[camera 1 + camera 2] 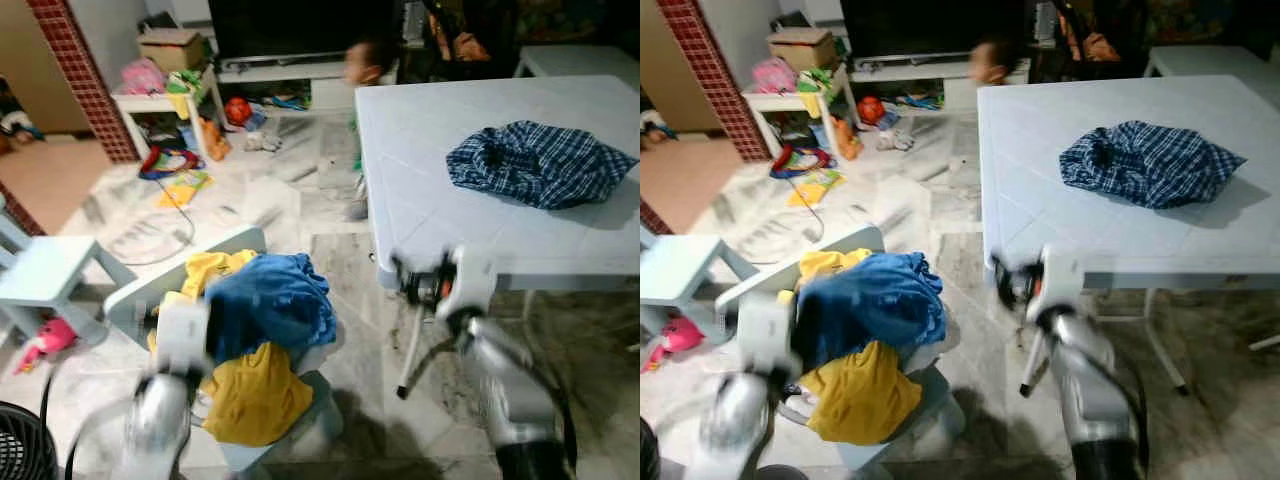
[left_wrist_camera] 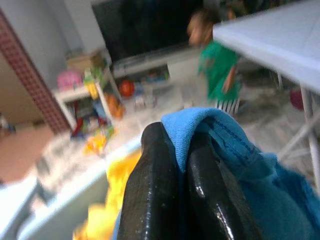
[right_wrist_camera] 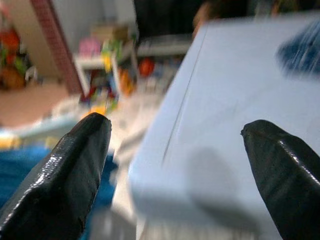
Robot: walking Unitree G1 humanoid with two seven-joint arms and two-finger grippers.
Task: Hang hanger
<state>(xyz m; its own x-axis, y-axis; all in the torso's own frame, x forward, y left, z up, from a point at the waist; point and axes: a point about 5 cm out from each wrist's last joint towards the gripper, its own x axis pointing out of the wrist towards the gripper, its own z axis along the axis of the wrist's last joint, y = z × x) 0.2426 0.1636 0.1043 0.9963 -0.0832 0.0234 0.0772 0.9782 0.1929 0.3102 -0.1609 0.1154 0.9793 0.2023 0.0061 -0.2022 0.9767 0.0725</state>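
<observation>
My left gripper (image 2: 177, 137) is shut on a fold of a blue garment (image 2: 235, 155). That blue garment (image 1: 270, 300) lies on a pile with yellow clothes (image 1: 255, 395) on a pale blue chair (image 1: 170, 275) low at the left. My right gripper (image 3: 175, 135) is open with nothing between its fingers. It is held at the near edge of the white table (image 1: 430, 200), by its front left corner. A blue plaid shirt (image 1: 540, 165) lies crumpled on the table. I see no hanger.
A small person in a green top (image 2: 217, 65) stands beyond the table's far left corner. A pale blue stool (image 1: 50, 270) and a black basket (image 1: 20, 440) are at the left. Toys (image 1: 170, 165) litter the floor near a white shelf (image 1: 150, 100).
</observation>
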